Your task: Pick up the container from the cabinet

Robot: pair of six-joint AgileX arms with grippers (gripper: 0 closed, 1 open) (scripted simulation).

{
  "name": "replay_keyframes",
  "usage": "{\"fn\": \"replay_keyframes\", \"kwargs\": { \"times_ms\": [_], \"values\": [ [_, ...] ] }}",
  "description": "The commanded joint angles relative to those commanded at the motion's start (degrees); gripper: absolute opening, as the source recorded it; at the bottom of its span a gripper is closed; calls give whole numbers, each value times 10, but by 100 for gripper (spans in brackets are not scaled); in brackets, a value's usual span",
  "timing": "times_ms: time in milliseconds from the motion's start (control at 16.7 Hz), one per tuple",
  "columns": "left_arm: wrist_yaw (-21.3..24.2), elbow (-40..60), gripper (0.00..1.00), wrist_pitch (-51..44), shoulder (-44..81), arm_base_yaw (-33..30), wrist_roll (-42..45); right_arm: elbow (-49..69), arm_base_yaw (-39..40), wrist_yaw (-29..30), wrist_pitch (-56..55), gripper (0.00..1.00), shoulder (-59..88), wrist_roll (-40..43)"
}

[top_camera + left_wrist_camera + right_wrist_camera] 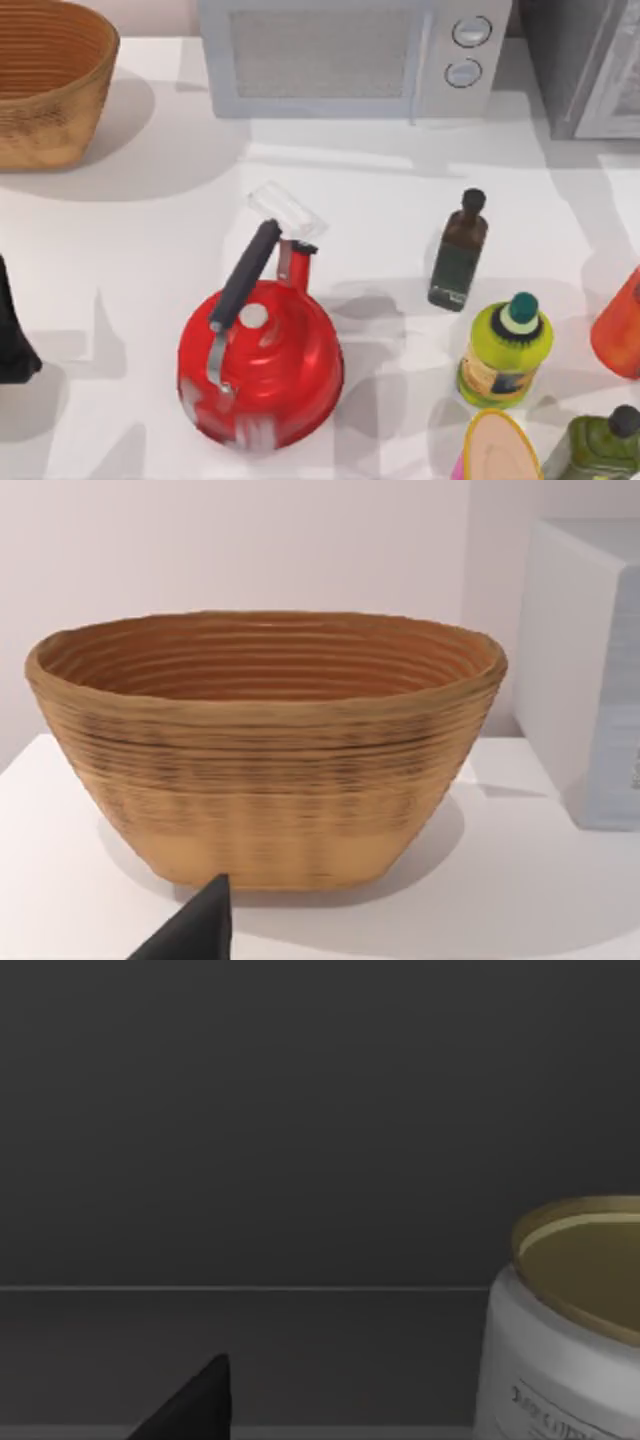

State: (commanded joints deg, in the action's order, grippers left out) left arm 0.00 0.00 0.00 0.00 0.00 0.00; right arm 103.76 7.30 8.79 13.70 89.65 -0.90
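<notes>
L hand (190,930) parked at the counter (130,230) edge, wicker basket (270,750) just ahead of it; can't tell its finger state. R hand (190,1410) inside the dark cabinet (300,1110), finger state also unclear. Container (560,1360), white w/ gold lid, stands upright on the cabinet floor, ahead & off to one side. Prob. rigid, light, smooth-walled, so grip mid-body below the lid.

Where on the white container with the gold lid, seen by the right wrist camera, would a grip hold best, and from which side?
Probably the white container is best taken by its round wall just below the gold lid, fingers closing across its width in a level approach from the open front of the dark cabinet. It stands upright, and the lid looks wide and flat, offering no handle.
</notes>
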Motion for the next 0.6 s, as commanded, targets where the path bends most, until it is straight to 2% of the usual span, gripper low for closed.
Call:
{"fn": "replay_keyframes", "kwargs": {
  "times_ms": [600],
  "values": [
    [0,0,100,0,0,0,0,0,0,0,0,25,0,0]
  ]
}}
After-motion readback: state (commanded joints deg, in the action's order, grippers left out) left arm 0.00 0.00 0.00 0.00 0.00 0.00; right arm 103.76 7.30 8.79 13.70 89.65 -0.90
